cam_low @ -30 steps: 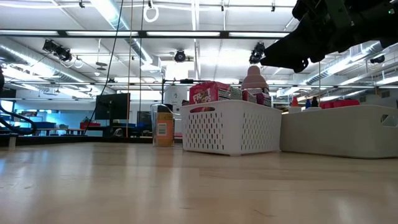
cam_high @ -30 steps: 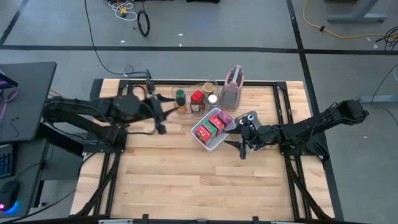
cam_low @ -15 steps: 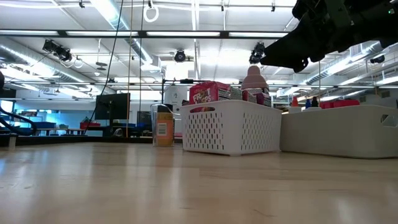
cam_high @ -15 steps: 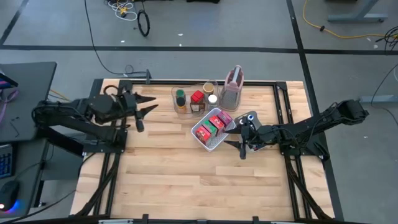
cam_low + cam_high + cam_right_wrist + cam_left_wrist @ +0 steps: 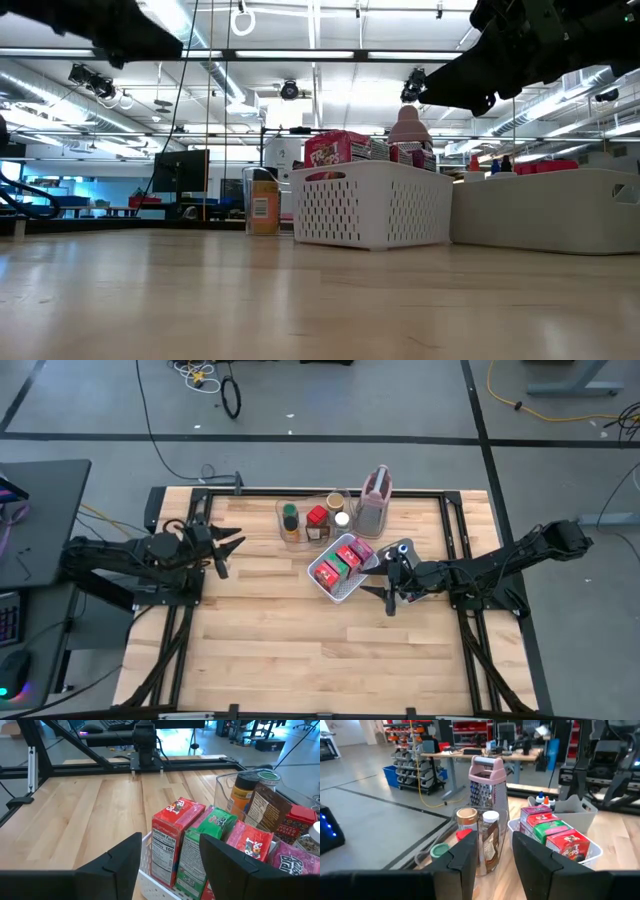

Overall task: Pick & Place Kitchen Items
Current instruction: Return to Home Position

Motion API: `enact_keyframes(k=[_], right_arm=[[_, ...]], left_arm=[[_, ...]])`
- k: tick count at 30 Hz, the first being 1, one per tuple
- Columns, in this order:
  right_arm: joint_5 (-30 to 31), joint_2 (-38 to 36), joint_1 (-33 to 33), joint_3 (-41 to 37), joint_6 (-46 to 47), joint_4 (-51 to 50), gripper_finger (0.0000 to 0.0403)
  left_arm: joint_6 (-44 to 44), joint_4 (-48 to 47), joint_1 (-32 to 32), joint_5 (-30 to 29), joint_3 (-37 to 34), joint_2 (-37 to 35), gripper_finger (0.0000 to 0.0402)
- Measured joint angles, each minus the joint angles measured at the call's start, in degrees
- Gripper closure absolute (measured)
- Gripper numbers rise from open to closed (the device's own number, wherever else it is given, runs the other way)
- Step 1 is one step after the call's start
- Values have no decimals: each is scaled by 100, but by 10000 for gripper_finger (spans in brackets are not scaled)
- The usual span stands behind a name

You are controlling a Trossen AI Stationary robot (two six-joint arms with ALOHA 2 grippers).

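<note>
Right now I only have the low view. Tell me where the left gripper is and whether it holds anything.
Observer: The left gripper hangs over the table's left part, jaws open, empty.
Operator: Next, give me the contents count.
Observer: The white basket holds four boxes that show: red, green, red, pink.
Operator: Now the other arm.
Observer: The right gripper is beside the basket, toward the table's right, jaws open, empty.

The light wooden tabletop (image 5: 300, 650) lies open across its near half and along its left side, as far as the left gripper (image 5: 230, 552). The obstacles cluster at the far middle:

- a white perforated plastic basket (image 5: 340, 593) packed with small red and green cartons (image 5: 345, 563)
- a clear plastic bin (image 5: 281, 510) of spice jars (image 5: 317, 520) just behind the basket
- an upright pinkish box grater (image 5: 375, 500) beside the bin

The right gripper (image 5: 378, 575) crowds the basket's right side, leaving only a narrow gap.
</note>
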Motion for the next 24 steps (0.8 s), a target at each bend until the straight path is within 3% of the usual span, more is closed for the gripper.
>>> enact_keyframes(k=[9, 14, 18, 21, 24], right_arm=[[0, 0, 0, 0, 0, 0, 193], [0, 0, 0, 0, 0, 0, 193], [0, 0, 0, 0, 0, 0, 193], [-2, -2, 0, 2, 0, 0, 193], [-1, -2, 0, 2, 0, -9, 193]], left_arm=[[193, 55, 0, 173, -750, -1097, 269], [647, 56, 0, 1012, -1119, -1749, 269], [1117, 254, 0, 2051, -1507, -2184, 269], [1325, 816, -1, 2767, -1727, -2145, 269], [1347, 1281, 0, 3032, -1942, -2071, 269]])
